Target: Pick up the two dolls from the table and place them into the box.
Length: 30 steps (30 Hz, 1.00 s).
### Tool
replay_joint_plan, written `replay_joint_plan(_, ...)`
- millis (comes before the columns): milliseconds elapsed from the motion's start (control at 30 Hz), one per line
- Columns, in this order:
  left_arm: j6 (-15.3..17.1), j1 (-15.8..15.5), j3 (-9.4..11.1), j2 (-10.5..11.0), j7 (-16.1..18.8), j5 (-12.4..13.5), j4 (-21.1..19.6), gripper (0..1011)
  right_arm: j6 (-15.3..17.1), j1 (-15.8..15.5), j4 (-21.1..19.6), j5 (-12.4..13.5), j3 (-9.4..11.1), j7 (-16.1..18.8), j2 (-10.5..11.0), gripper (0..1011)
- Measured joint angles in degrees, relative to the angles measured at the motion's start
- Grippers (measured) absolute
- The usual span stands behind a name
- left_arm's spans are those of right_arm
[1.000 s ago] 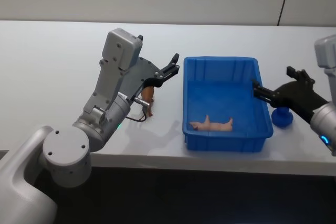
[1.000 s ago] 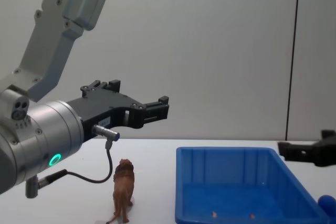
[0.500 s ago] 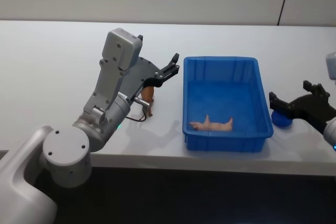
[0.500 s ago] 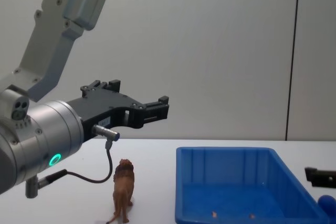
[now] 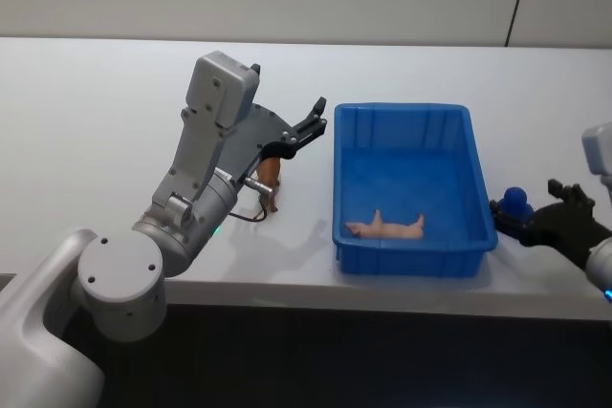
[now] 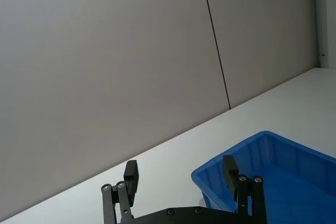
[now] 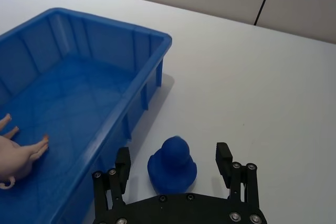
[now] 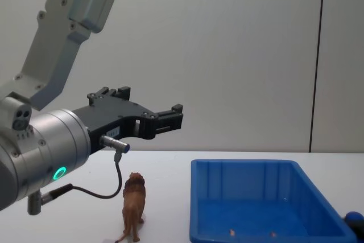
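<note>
One plain white table point(image 5: 96, 121) fills the work area, with a pale grey panelled wall behind it, split by a thin dark seam.

The dark-blue toy point(image 7: 172, 163) sits on the table just beside the right-hand wall of the blue box point(image 5: 415, 260), near the box's front corner. The right gripper point(image 7: 173, 153) is low at the table there, its fingers spread wide with one on either side of the toy; the wrist view shows clear table between each finger and the toy, so nothing is gripped.

The brown lion point(image 8: 134, 206) stands upright on the table to the left of the box, near its left wall but apart from it. The left gripper point(image 8: 177, 119) hangs raised above and a little beyond the lion, fingers parted and empty, pointing toward the back wall — the arm's forearm and a thin black cable point(image 8: 108, 189) loop down close beside the lion, partly screening it in the head view.

Inside the box lies a pale pink figure point(image 5: 387, 227) with limbs stretched out, near the front wall.
</note>
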Motion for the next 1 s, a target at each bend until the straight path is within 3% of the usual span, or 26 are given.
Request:
replay_joint_plan(333, 0.0, 0.0, 0.0, 0.0, 0.0, 0.0, 0.0, 1002, -0.5, 0.5, 2.9, -0.1, -0.4, 0.0, -0.7, 1001)
replay_joint_plan(533, 0.0, 0.0, 0.0, 0.0, 0.0, 0.0, 0.0, 1001, -1.0, 0.9, 4.3, 0.6, -0.4, -0.6, -1.1, 901)
replay_joint_plan(900, 0.0, 0.0, 0.0, 0.0, 0.0, 0.0, 0.0, 1001, -1.6, 1.6, 6.2, 2.6, 0.0, -1.5, -1.6, 554)
replay_joint_plan(1000, 0.0, 0.0, 0.0, 0.0, 0.0, 0.0, 0.0, 1001, -1.7, 1.8, 6.6, 3.1, 0.1, -1.6, -1.7, 521)
